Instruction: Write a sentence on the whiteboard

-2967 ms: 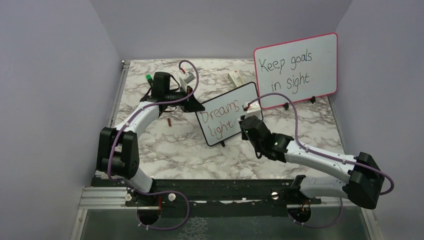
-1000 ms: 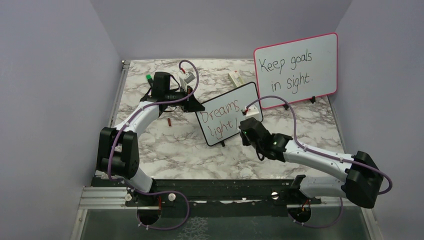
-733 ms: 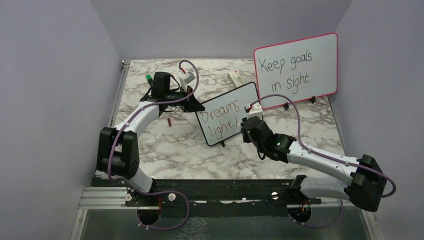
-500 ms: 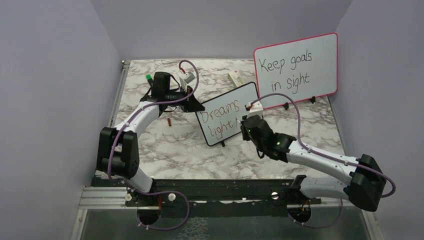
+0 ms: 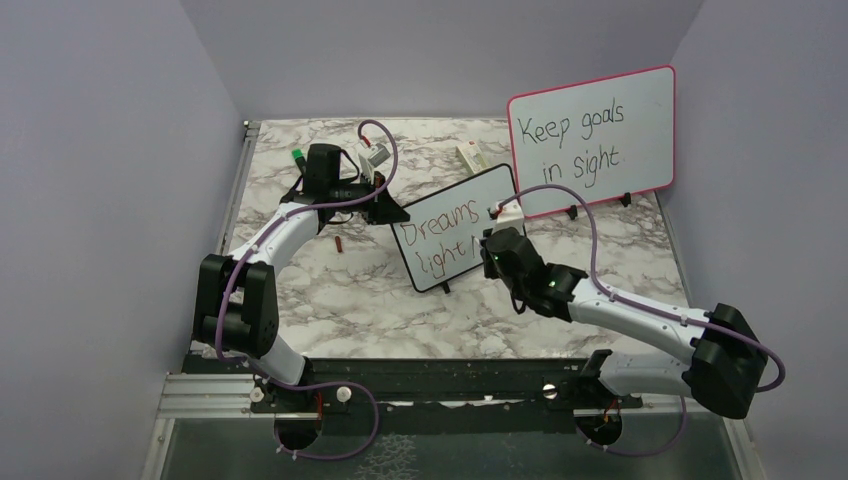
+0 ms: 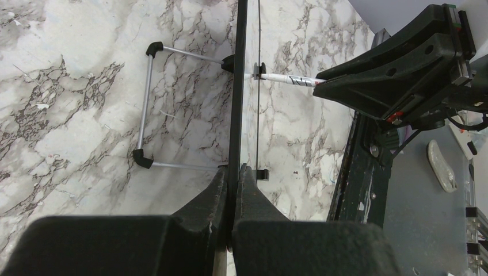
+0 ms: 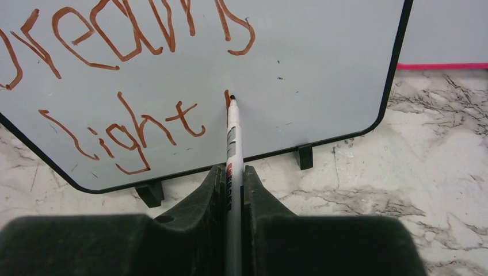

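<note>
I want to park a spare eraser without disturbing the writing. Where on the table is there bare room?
Bare tabletop lies between the whiteboard and the black rail, and between the pink-framed board and the right arm. Crowded: around the whiteboard, where the left gripper clamps its edge and the right gripper holds the marker.

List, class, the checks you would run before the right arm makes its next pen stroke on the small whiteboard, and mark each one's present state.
1. Right gripper shut on the marker: ok.
2. Marker tip touching the whiteboard, at the top of a fresh red stroke: ok.
3. Left gripper clamped on the whiteboard's edge: ok.
4. Board feet on the table: ok.
5. Blank space right of the stroke: ok.
6. Sentence complete: not ok; only "Dreams light" plus one stroke.
</note>
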